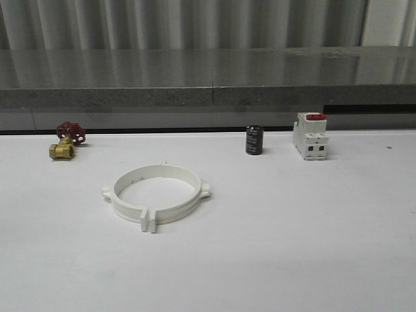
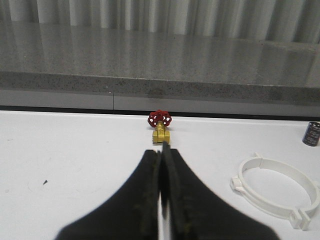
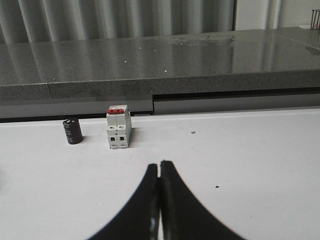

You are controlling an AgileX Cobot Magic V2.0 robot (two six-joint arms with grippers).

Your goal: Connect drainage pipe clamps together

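Closest thing to the front camera is the drainage pipe clamps (image 1: 156, 194), two white half-rings already sitting together as one ring flat on the white table (image 1: 312, 247), left of centre, with the paired end tabs sticking out toward the camera and small tabs at the sides. Nothing sits inside the ring, just bare tabletop, and there's loads of open white surface all around it and to the right. Along the far edge, near the grey ledge (image 1: 208, 78), you've got a brass valve with a red handwheel (image 1: 67, 140) on the left, a black cylinder (image 1: 254, 140) right of centre and a white switch with a red top (image 1: 310, 136) just beside it, all well apart from the ring. The left gripper (image 2: 161, 165) has its black fingers pressed together on nothing, pointing toward the valve, with the ring off to one side. The right gripper (image 3: 159, 172) is closed and empty too, facing the switch and cylinder.
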